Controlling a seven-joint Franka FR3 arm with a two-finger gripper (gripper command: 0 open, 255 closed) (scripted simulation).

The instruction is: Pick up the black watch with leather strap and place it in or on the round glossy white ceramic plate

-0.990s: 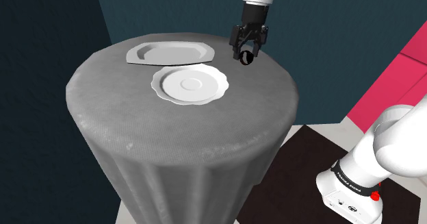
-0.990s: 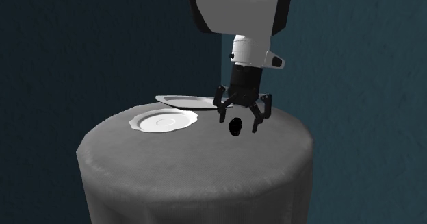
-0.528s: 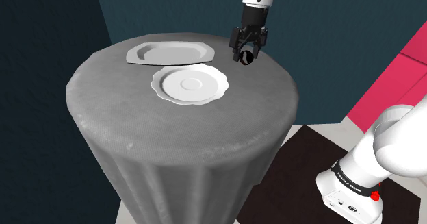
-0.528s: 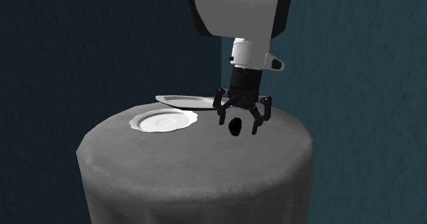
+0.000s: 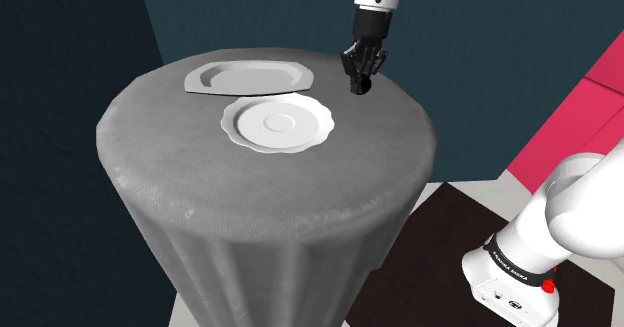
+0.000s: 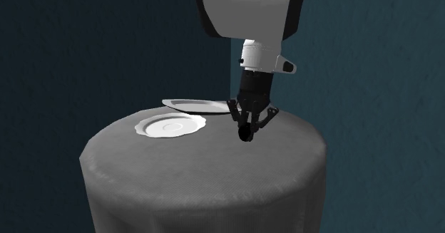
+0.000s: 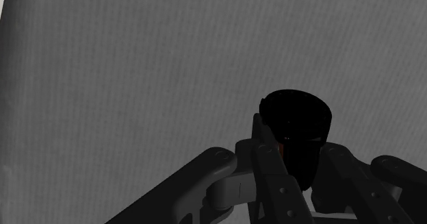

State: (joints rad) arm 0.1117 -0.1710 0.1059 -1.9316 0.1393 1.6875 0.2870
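Since a second ago the end effector [image 6: 247,128] has drawn its fingers together, and they now clamp the black watch [image 7: 295,123] at the grey-draped bench [image 5: 200,195] surface. The watch is near the round white plate [image 5: 277,124] but apart from it. An angular white platter [image 5: 250,77] lies beyond the plate.
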